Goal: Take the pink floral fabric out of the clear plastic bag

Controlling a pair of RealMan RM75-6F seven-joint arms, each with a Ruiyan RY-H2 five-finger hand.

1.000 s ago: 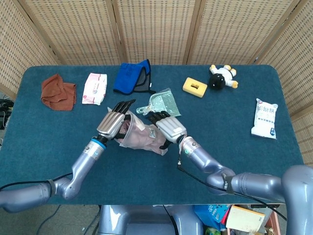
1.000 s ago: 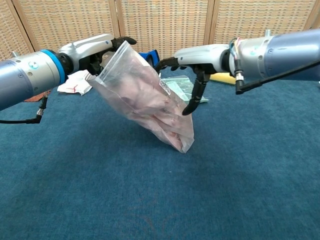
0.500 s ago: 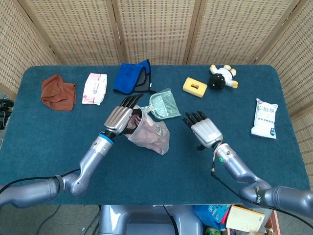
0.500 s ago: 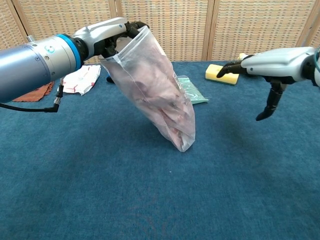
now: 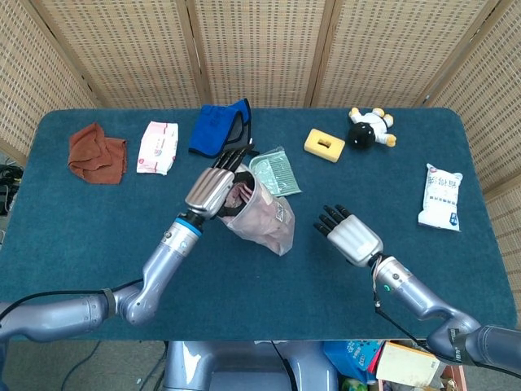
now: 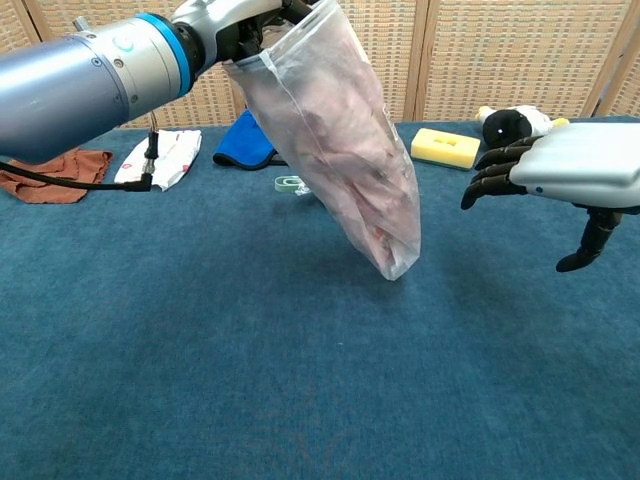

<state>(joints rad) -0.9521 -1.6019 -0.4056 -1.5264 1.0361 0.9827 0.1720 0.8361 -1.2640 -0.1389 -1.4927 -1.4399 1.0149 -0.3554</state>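
Woven cane screens back a blue carpeted table (image 5: pixel 98 220). The left hand (image 5: pixel 213 189) grips the mouth of the clear plastic bag (image 6: pixel 335 130) near the table's middle, lifted higher than a second ago; the chest view shows the crumpled pink floral fabric (image 6: pixel 350 160) inside. The right hand (image 5: pixel 352 236) has drawn away to the right, fingers spread, empty. The chest view shows only the handle of a green dustpan (image 5: pixel 277 173).
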